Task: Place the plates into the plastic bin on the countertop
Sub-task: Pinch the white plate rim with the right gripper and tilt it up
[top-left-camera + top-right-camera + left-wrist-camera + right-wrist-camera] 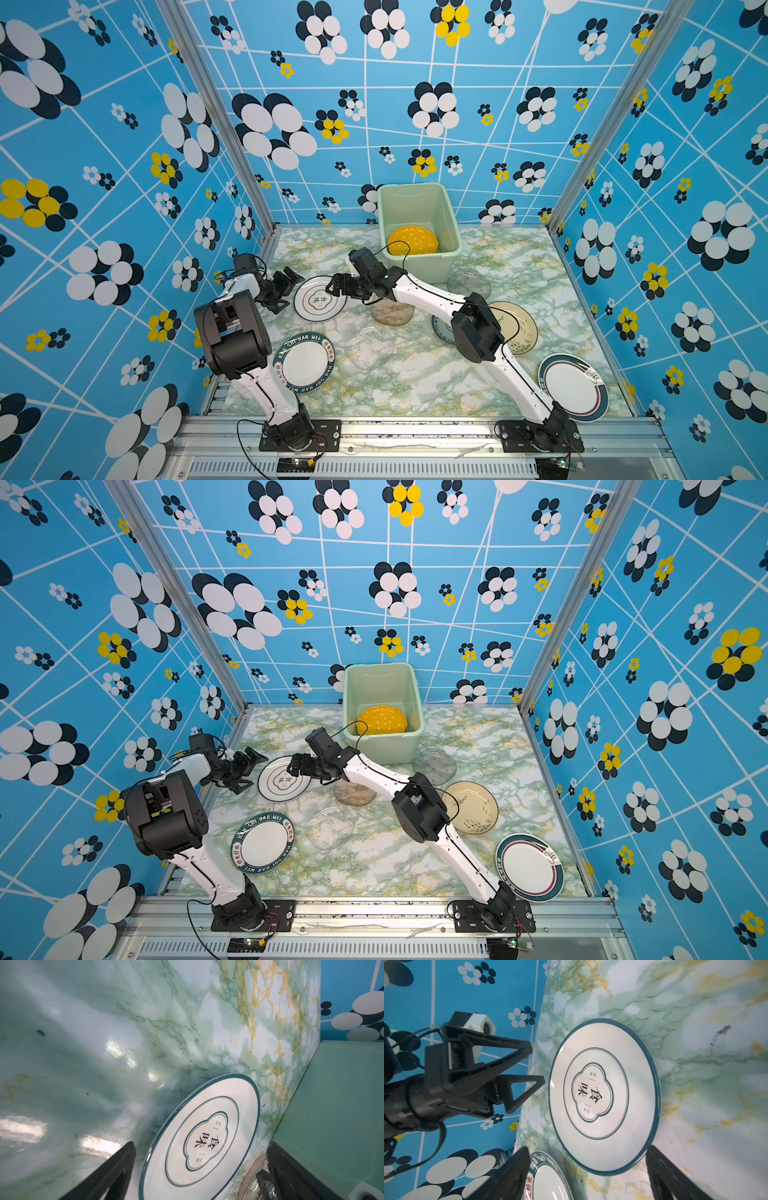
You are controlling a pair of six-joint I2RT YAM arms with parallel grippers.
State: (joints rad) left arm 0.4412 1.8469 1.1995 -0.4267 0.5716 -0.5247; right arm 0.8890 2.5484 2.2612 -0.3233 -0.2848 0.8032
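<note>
- Left wrist view, with both top views: the left gripper (294, 291) is spread wide and empty. It hangs just left of the teal-rimmed white plate (207, 1136) and is apart from it.
- That plate lies flat on the marble surface (415, 382) between the two grippers. A lettered-rim plate (304, 362) lies near it, on the arm-base side of the left gripper.
- The right gripper (332, 287) is also spread wide and holds nothing. It reaches across the middle to the plate's right edge. In the right wrist view the rim sits between its fingers, but I cannot tell whether they touch it.
- Handling, as a judgement: the plate looks like glazed ceramic, so stiff, fairly heavy, slick, and likely to chip if dropped. Lying flat, it offers only its raised rim. The best hold is one finger under the lip and one on top, and the plate may slide before it lifts.
- Just beyond the right gripper stands the mint-green plastic bin (419, 266), with a yellow dotted plate (411, 241) already inside.
- To the right of that gripper, a grey glass plate (469, 284) and a cream plate (517, 328) wait on the surface.
</note>
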